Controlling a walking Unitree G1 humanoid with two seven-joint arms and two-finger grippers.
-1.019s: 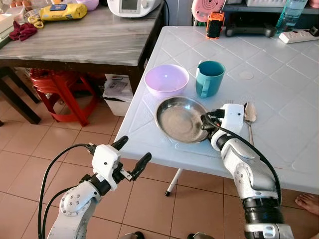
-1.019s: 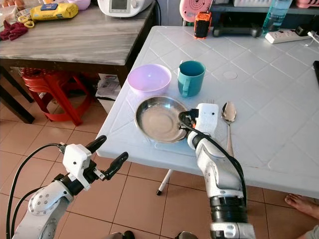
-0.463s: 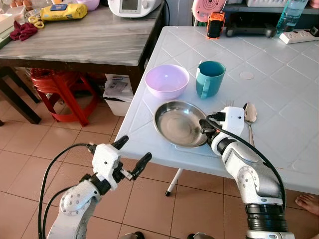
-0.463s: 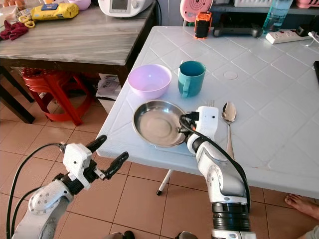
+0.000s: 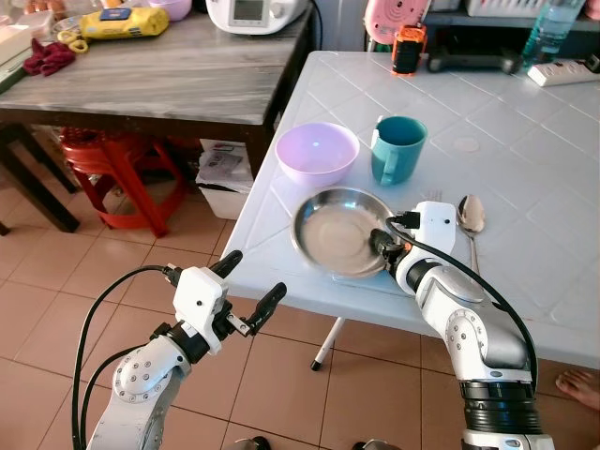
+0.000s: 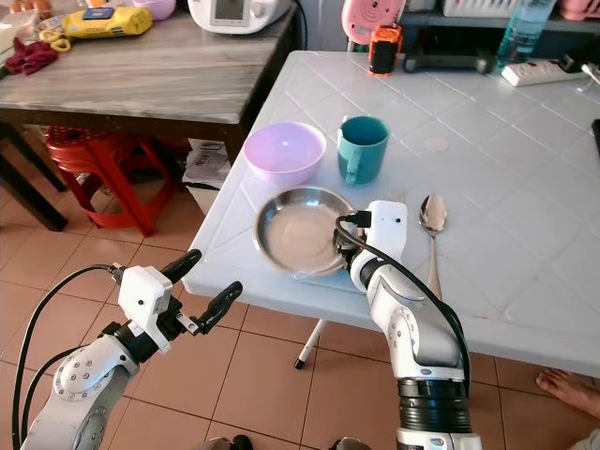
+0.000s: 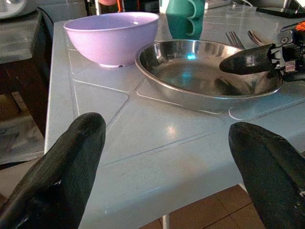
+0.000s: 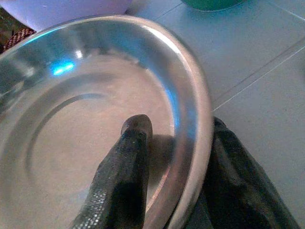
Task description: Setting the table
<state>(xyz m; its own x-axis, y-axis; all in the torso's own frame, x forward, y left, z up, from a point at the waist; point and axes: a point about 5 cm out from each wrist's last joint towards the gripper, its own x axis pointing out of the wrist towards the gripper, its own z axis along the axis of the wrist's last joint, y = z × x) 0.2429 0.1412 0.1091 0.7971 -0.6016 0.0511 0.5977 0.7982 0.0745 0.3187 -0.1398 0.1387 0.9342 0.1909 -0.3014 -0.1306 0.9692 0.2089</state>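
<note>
A steel plate (image 5: 337, 230) lies near the front edge of the white table (image 5: 525, 159). My right gripper (image 5: 382, 242) is shut on the plate's right rim (image 8: 190, 109), with one finger (image 8: 128, 162) inside the dish and the other under the rim. Behind the plate stand a purple bowl (image 5: 317, 152) and a teal mug (image 5: 397, 148). A spoon (image 5: 471, 216) and a fork (image 7: 233, 38) lie to the plate's right. My left gripper (image 5: 251, 277) hangs open in the air in front of the table's front left corner, holding nothing.
A grey wooden table (image 5: 159, 75) with clutter stands to the left, with a red stool (image 5: 112, 159) beneath it. At the white table's far edge are an orange device (image 5: 406, 49), a power strip (image 5: 562, 70) and a bottle (image 5: 548, 19). A person's foot (image 5: 577, 384) is at the lower right.
My right gripper and the steel plate have shifted slightly toward the table's front edge. The left arm has hardly moved.
</note>
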